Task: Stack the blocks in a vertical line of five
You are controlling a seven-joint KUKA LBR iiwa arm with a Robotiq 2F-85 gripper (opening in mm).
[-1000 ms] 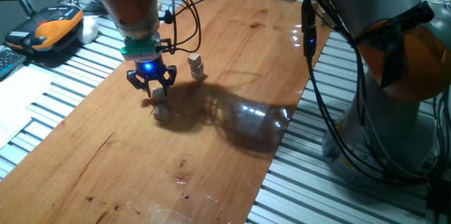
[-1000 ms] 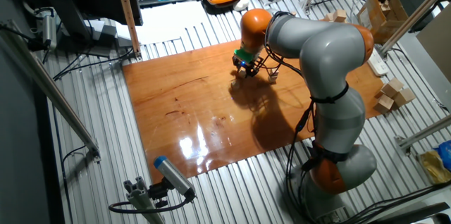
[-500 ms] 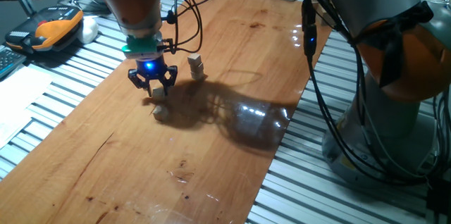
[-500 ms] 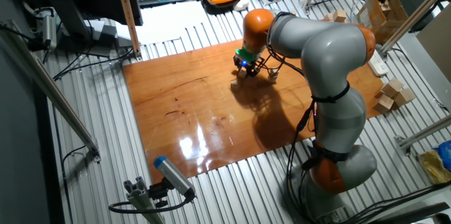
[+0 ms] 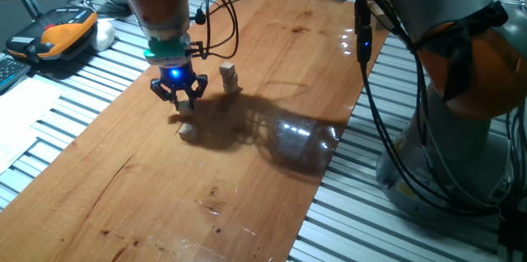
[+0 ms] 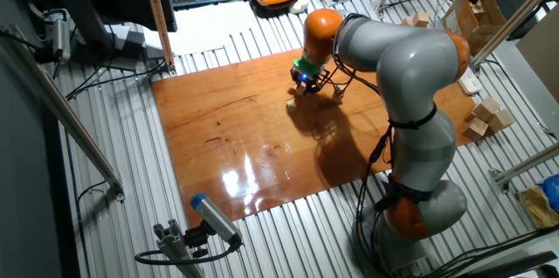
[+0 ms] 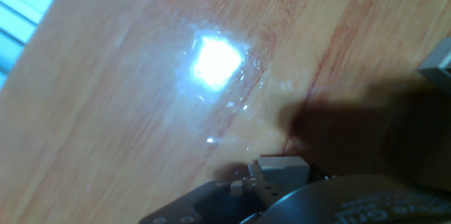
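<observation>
Care mattered most: the black two-finger gripper (image 5: 177, 95) held a tiny tan wooden cube (image 5: 184, 102) between narrow fingers, so I judged it should travel level and settle squarely on the short three-cube tan stack (image 5: 229, 78) just beside it. A second loose tan cube (image 5: 188, 130) lay below the tool. All the views showed the glare on the orange-brown wooden tabletop (image 7: 106, 111).

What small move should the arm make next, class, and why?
Probably move sideways to the short stack and line up above it. The gripper seems to pinch a block clear of the board. The stack stands apart beside it, and a loose block lies below.
</observation>
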